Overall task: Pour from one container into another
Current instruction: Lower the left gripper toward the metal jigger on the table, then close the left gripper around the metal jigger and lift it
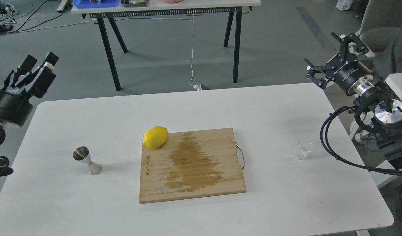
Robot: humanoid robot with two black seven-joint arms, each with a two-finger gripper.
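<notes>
The clear glass cup (302, 149) stands upright on the white table (273, 108) at the right, well to the right of the cutting board's handle. The shiny steel jigger (87, 160) stands upright on the left part of the table. My right gripper (330, 57) hovers open above the table's far right corner, well behind and above the cup, holding nothing. My left gripper (40, 62) is raised beyond the table's far left corner, far from the jigger; its fingers stand apart and are empty.
A bamboo cutting board (227, 183) with a wet stain lies mid-table, a yellow lemon (155, 137) on its far left corner and a metal handle (241, 158) on its right side. A second table (168, 8) stands behind.
</notes>
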